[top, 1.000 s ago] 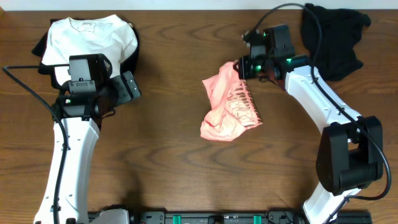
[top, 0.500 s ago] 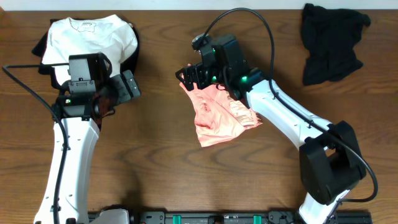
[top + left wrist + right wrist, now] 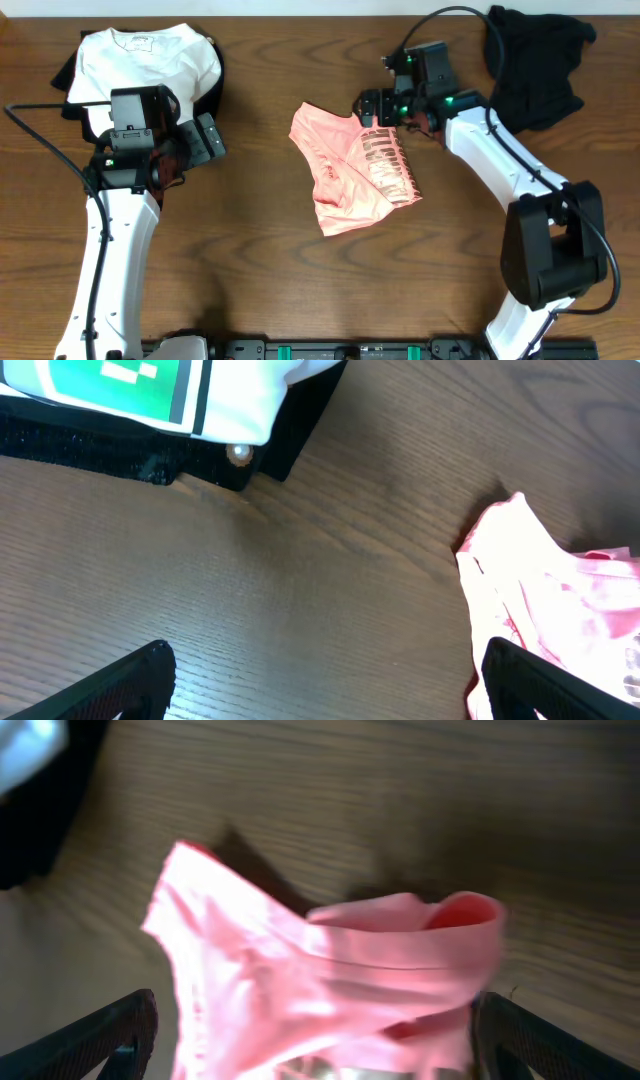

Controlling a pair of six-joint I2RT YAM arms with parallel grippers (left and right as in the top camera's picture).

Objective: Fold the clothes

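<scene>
Jaws wide, black garment (image 3: 535,65) near right gripper (image 3: 373,108)

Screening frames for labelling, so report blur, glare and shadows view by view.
Overhead: sharp and evenly lit, the pink shirt casting only a faint shadow. Left wrist: the table grain is crisp, the shirt's edge rather bright, near washed out. Right wrist: blurred throughout, the shirt smeared, a dark shadow on the wood behind it.
</scene>
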